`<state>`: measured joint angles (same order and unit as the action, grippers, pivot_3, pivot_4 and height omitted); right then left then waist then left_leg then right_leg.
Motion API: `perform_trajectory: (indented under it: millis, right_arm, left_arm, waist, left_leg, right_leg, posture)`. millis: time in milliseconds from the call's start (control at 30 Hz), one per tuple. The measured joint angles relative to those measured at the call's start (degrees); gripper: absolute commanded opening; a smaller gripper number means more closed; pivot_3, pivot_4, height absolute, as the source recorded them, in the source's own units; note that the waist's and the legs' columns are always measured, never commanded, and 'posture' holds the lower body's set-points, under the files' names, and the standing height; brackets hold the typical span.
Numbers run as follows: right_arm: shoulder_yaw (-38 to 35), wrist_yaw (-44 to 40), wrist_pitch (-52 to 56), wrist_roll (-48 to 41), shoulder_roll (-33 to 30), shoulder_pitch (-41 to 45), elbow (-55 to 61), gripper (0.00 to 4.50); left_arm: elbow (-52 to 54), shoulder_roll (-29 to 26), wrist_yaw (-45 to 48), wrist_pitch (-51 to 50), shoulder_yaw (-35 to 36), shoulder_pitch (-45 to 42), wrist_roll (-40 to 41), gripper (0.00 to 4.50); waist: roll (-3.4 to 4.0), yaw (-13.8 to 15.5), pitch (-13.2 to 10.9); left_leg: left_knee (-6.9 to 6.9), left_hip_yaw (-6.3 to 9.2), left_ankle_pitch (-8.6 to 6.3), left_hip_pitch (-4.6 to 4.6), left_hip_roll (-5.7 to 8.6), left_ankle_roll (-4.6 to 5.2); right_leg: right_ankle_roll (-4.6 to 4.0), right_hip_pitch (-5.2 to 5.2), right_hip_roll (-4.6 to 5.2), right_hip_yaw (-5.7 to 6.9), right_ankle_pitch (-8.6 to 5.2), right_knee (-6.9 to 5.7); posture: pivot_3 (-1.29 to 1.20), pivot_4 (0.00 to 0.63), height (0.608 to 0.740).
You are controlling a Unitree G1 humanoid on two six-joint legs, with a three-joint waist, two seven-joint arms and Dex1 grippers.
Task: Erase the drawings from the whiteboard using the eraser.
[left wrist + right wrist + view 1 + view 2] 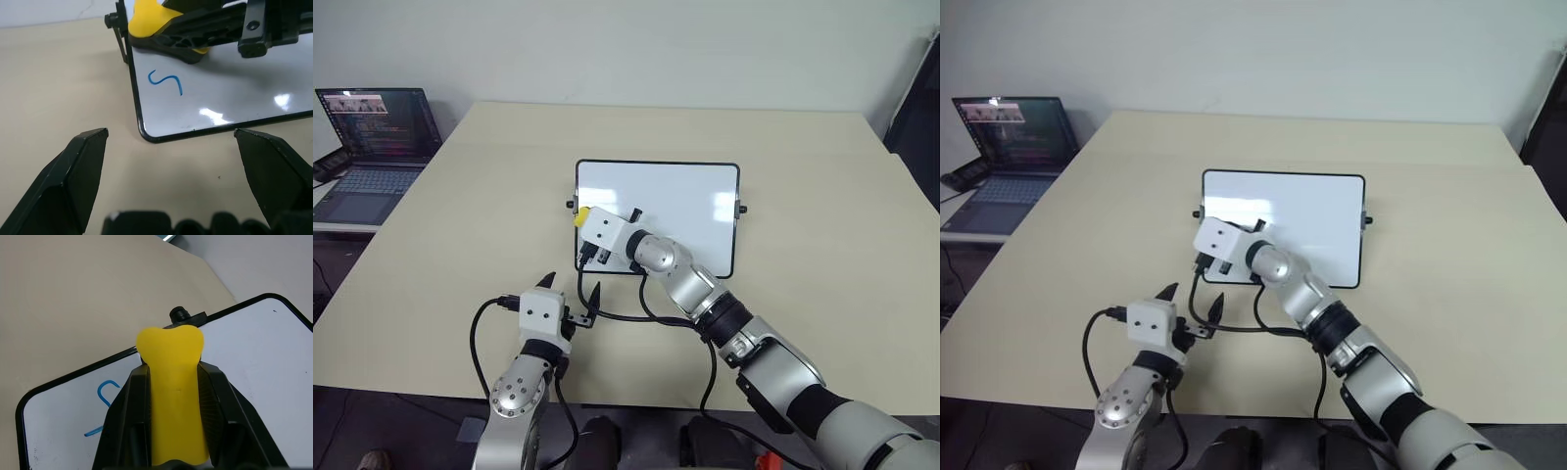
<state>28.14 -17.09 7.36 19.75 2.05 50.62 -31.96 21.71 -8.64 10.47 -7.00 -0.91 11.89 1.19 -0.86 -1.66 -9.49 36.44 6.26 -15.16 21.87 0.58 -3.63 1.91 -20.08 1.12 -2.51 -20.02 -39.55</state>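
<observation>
At the far left, well apart from the whiteboard (pixel 657 217), a laptop (pixel 374 147) is seen beside the tabletop (pixel 822 186); it plays no part in the job. The left pincer (pixel 571 290) is held released, its two black fingers spread with nothing between them, just off the whiteboard's near-left corner. It is judged to be parked there so that the board is left free for the other arm.

Over the whiteboard's left edge, close to the small black knob (pixel 179 313), the right pincer (pixel 174 382) is clenched on the eraser (pixel 173 382), whose yellow end sticks out past the fingertips. The grip appears chosen so that the dark base can be pressed down onto the glossy surface.

From the head views the drawings are hidden behind the right arm. In the left wrist view one blue squiggle (pixel 166 81) is shown on the whiteboard's near-left area, just beside the eraser. In the right wrist view the same mark (pixel 103 401) is seen only in part. Whether the base already touches the whiteboard cannot be told.
</observation>
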Motion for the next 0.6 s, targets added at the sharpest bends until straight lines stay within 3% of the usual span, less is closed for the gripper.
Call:
perform_trajectory:
  millis: [167,300,467,600]
  right_arm:
    - [1.8,-5.0,1.0,1.1,-2.4,-1.9,2.4,1.01]
    - [8.0,-14.0,3.4,2.3,-4.2,-7.3,7.4,1.01]
    - [8.8,-15.7,5.6,3.9,-5.8,-9.4,11.5,1.01]
    - [8.4,-14.9,5.6,3.8,-5.1,-8.2,10.1,1.01]
  left_arm:
    - [-0.2,0.0,0.0,0.0,-0.2,-0.4,0.0,4.5]
    - [-0.3,0.0,0.0,0.0,-0.6,-0.9,0.0,4.5]
    - [-0.6,0.0,-0.3,0.0,-0.2,-0.9,0.0,4.5]
    - [-0.6,0.0,-0.6,0.0,-0.1,-0.8,0.0,4.5]
  waist:
    - [0.02,0.0,0.2]
    - [0.05,-0.1,0.3]
    - [0.12,0.0,0.4]
    - [0.1,-0.1,0.4]
  left_leg:
    - [0.08,0.04,0.0,-0.13,0.01,0.0]
    - [0.06,0.05,-0.01,-0.43,0.0,0.01]
    - [-0.21,0.16,-0.01,-1.02,0.02,0.01]
    - [-0.38,0.07,-0.02,-0.98,0.01,0.01]
  right_leg:
    - [0.0,0.14,0.0,0.01,0.0,-0.03]
    - [0.0,0.46,-0.01,0.01,0.0,0.0]
    - [0.0,0.89,0.0,0.01,-0.01,0.47]
    - [0.0,0.87,0.0,0.0,0.0,0.53]
  posture:
    - [0.0,0.15,0.74]
    - [0.0,0.15,0.74]
    - [0.0,0.15,0.74]
    - [0.0,0.15,0.74]
